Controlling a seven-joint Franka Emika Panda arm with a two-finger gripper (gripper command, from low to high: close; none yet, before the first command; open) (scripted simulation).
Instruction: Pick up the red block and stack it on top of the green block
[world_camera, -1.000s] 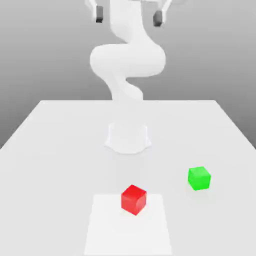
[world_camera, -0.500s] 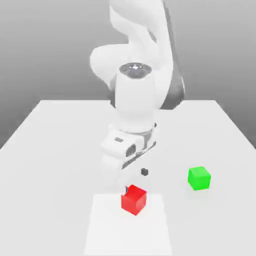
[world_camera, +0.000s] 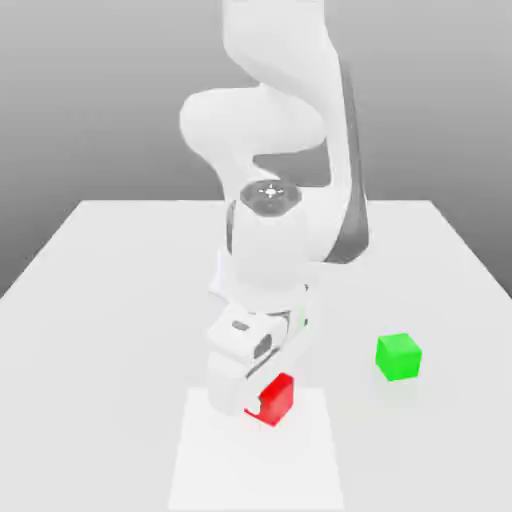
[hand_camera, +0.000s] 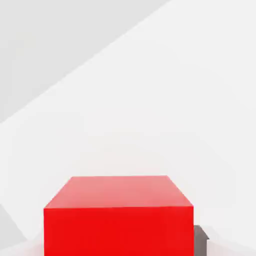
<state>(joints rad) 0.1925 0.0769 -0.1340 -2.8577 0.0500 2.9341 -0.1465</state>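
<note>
Descent of the hand (world_camera: 263, 399) since a moment ago, now down at the red block (world_camera: 278, 401) on the near white patch (world_camera: 258, 465); clenched or released, impossible to tell. Probably grasp first, then carry toward the green block (world_camera: 398, 357), exterior view's right.

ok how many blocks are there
2: the red block at the white square, partly behind the end effector, and the green block toward the exterior view's right.

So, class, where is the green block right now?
In the exterior view, the green block sits on the table, to the exterior view's right of the red block.
</note>
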